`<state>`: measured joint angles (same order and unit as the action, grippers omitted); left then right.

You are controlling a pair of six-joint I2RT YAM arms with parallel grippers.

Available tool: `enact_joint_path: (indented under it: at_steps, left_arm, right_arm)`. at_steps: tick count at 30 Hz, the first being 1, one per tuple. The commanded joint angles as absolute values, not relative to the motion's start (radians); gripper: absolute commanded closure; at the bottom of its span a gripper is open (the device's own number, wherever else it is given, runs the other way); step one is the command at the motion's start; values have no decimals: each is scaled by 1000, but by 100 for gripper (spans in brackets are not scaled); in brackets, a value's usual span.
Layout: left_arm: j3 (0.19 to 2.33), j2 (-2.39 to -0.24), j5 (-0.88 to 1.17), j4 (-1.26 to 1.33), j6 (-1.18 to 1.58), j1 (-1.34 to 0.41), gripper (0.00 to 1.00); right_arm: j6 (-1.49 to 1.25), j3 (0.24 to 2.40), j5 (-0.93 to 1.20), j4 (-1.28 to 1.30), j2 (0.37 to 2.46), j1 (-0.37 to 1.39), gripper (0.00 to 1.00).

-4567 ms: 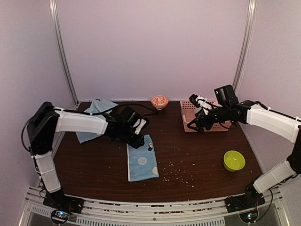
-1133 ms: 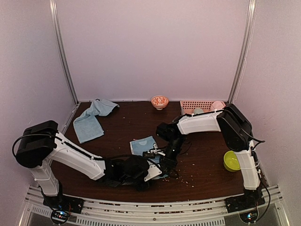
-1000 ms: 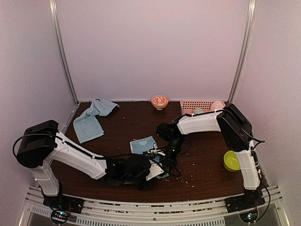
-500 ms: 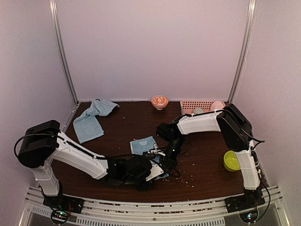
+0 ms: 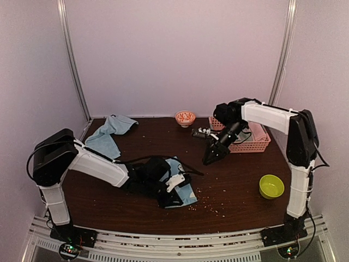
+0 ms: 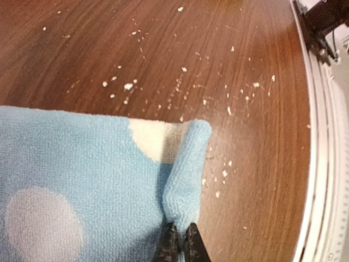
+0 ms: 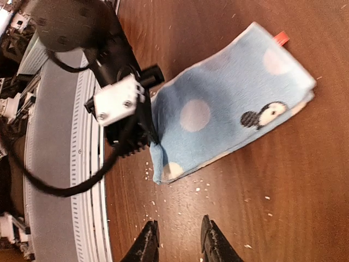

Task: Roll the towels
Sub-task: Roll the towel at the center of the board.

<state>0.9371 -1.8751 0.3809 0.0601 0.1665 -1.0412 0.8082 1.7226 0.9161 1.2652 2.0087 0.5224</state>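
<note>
The spotted light-blue towel (image 5: pixel 182 189) lies flat near the table's front middle, with white spots and a small cartoon print (image 7: pixel 262 114). My left gripper (image 6: pixel 182 246) is shut on a pinched-up fold at the towel's (image 6: pixel 82 185) near corner, low over the table (image 5: pixel 170 197). That gripper (image 7: pixel 143 130) also shows in the right wrist view at the towel's (image 7: pixel 229 103) edge. My right gripper (image 7: pixel 179 243) is open and empty, hanging above bare wood to the towel's right (image 5: pixel 209 159). The plain blue towel (image 5: pixel 107 137) lies crumpled at the back left.
A pink lattice basket (image 5: pixel 246 143) stands at the back right behind the right gripper. Further forward on the right is a lime-green bowl (image 5: pixel 271 186). A small orange-patterned bowl (image 5: pixel 185 117) is at the back middle. Pale crumbs (image 6: pixel 180 87) litter the wood beside the metal front rail (image 6: pixel 327 164).
My right gripper has come away from the spotted towel and swung up and back toward the basket. My left gripper has shut on the towel's near corner.
</note>
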Motion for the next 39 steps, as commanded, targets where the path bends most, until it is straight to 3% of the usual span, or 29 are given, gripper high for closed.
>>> enact_joint_path:
  at_steps: [1, 8, 12, 18, 24, 39]
  left_arm:
    - [1002, -1970, 697, -9, 300, -975, 100]
    - [1036, -2104, 854, -1, 427, -881, 100]
    - [975, -2136, 939, 140, 549, -842, 100]
    - [966, -2158, 917, 141, 540, -835, 100]
    - [952, -2162, 888, 140, 541, -836, 100]
    - [967, -2173, 848, 94, 519, -836, 100]
  right_arm:
    - [747, 1727, 941, 1236, 1830, 509, 75]
    - [707, 1515, 926, 1011, 1567, 557, 77]
    - [796, 1402, 777, 960, 1493, 670, 77]
    - [762, 1217, 380, 738, 1550, 870, 84]
    - [734, 1115, 187, 498, 1642, 987, 78]
    - [815, 1027, 188, 344, 1748, 1073, 72]
